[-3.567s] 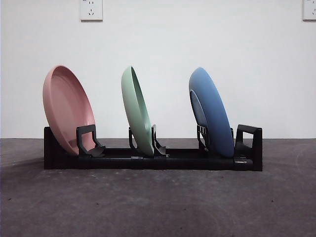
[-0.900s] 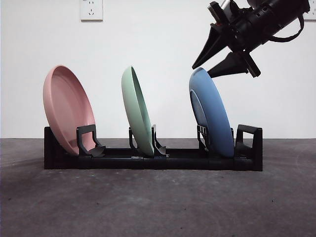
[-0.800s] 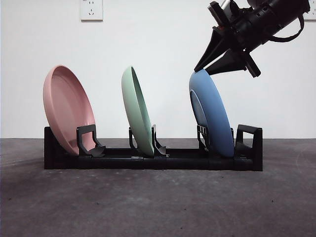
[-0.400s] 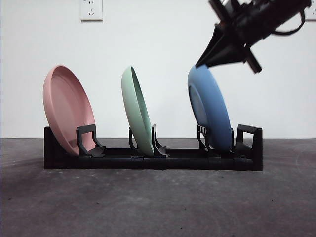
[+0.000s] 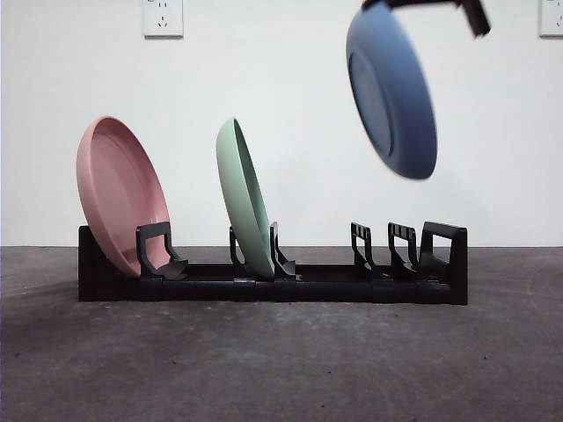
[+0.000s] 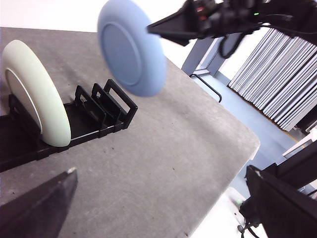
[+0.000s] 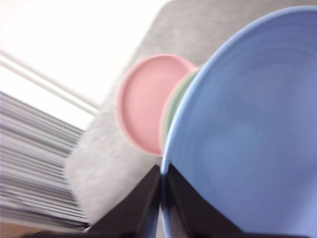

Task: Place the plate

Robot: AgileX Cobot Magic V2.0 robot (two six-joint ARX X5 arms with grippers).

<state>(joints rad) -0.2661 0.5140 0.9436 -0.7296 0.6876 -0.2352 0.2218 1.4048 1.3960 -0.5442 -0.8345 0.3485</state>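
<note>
Two black jaws of the right gripper (image 7: 162, 198) are pinched tight on the rim of the blue plate (image 5: 391, 92), and in the right wrist view that rim runs straight down between them. From the front, only a black tip of this gripper shows at the top edge, right above the plate. The blue plate hangs high in the air, tilted, its underside with the raised foot ring facing the rack's occupied end, well clear of the black dish rack (image 5: 273, 281) below it. Nothing touches it but the jaws.

Down on the rack, the slots at the end under the plate stand bare, their upright dividers and end handle plain to see. The green plate (image 5: 244, 200) leans in the middle slot, and the pink plate (image 5: 121, 195) leans at the far end, both resting in their holders. The rack sits on the dark grey table (image 5: 281, 360), a white wall behind it.

Over in the left wrist view, the left gripper (image 6: 163, 208) hangs high and off to the side, its two jaws spread wide apart, gripping nothing. From there the blue plate shows above the rack's bare end, with the right arm reaching in dark behind it and the green plate still seated beside those free slots.
</note>
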